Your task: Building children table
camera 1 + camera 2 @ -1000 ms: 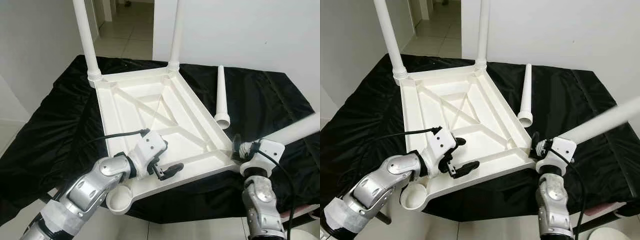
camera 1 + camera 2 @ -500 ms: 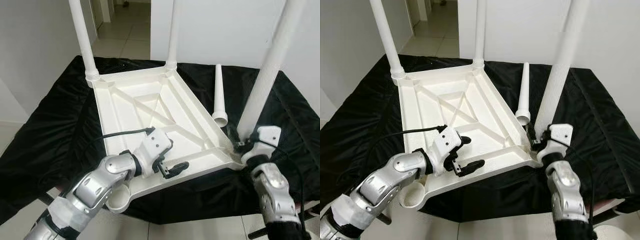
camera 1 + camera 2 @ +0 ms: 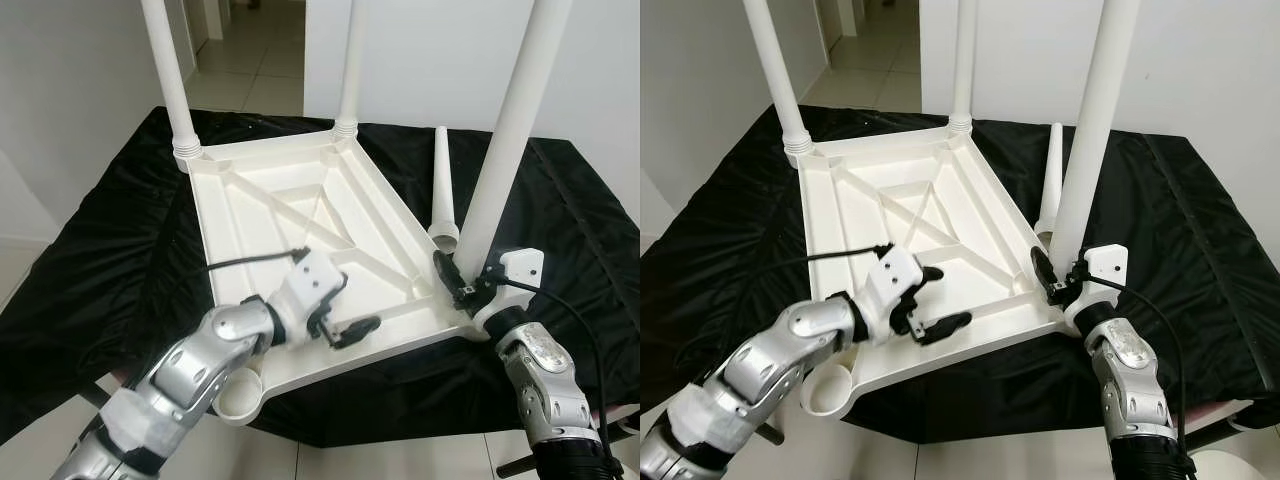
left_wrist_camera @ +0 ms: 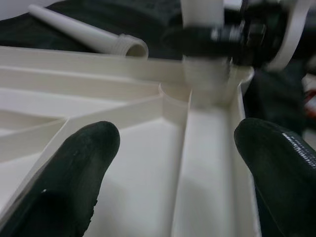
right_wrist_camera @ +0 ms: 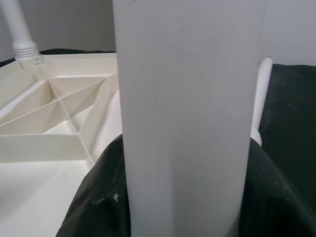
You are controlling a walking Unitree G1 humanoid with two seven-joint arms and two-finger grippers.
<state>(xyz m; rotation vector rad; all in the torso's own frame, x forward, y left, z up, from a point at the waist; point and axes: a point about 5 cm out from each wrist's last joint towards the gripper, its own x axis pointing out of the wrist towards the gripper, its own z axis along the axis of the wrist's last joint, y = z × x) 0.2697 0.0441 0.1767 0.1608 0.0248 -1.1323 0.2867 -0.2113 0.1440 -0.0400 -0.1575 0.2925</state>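
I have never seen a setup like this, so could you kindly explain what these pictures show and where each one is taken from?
This is a humanoid robot with two silver arms, each ending in a gripper of two black fingers. The two wide pictures come from a stereo camera on its head, looking down; the two close-ups come from cameras on its wrists, looking along the fingers.

On a black cloth lies a white plastic tabletop, upside down, ribs showing. Two legs already stand in its far corners. The right gripper is shut on a third leg, holding it upright at the near right corner socket. A fourth leg lies loose on the cloth beside the tabletop. The left gripper is moving, open, above the tabletop's near edge, and the near left socket has no leg in it.
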